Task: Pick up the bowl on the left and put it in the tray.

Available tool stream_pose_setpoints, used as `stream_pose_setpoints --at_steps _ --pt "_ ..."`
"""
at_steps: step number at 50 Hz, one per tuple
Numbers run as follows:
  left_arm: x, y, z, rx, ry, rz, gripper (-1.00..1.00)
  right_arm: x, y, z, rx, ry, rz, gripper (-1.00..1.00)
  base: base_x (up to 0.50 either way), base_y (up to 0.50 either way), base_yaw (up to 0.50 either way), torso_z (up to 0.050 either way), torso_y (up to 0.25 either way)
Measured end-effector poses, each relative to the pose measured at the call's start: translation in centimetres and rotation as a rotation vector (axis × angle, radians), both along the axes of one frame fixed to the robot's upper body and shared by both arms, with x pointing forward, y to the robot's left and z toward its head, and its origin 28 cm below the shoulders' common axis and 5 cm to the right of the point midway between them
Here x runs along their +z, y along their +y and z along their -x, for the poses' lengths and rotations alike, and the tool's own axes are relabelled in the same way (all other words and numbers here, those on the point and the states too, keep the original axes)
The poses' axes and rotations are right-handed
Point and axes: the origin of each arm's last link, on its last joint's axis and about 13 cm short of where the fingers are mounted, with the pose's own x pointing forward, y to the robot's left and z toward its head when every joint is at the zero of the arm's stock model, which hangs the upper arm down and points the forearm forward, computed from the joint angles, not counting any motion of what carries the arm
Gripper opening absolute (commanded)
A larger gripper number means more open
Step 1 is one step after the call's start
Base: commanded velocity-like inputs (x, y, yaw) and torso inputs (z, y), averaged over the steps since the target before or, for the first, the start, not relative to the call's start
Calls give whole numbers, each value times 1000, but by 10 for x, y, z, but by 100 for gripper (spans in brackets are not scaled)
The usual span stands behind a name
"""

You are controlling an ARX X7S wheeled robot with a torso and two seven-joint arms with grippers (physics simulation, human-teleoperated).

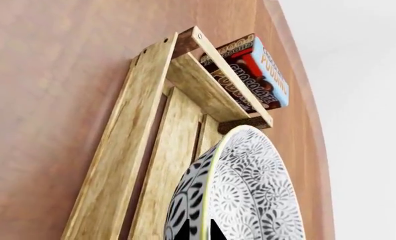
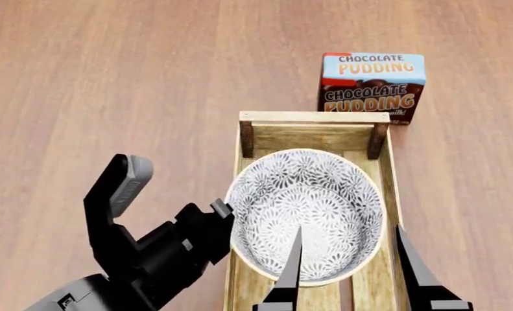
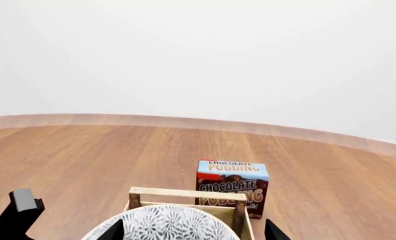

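Note:
The bowl [image 2: 307,214], white with a grey-blue floral pattern and a pale rim, sits within the far half of the tray [image 2: 315,118], a long light-wood crate, and its left edge overlaps the tray's left rail. Whether it rests on the slats I cannot tell. My left gripper [image 2: 224,208] is at the bowl's left side, shut on its rim. In the left wrist view the two fingertips [image 1: 184,231] pinch the rim of the bowl [image 1: 251,190] over the tray [image 1: 151,125]. My right gripper [image 2: 349,272] stands open near the bowl's front, holding nothing. The right wrist view shows this gripper [image 3: 194,232], the bowl [image 3: 164,222] and the tray [image 3: 184,193].
A chocolate pudding box [image 2: 373,84] stands right behind the tray's far end; it also shows as the pudding box [image 1: 251,70] by the left wrist and the pudding box [image 3: 231,187] by the right. The wooden table [image 2: 109,84] curves to an edge beyond the box.

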Motion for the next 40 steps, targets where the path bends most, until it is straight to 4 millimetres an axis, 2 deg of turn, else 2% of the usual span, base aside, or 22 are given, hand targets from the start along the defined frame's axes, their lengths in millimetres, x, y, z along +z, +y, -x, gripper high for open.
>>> stream_pose_setpoints --at_steps 40 --pt "-14 -8 0 -39 16 -5 -100 0 -1 0 -2 -2 -2 100 0 0 0 0 0"
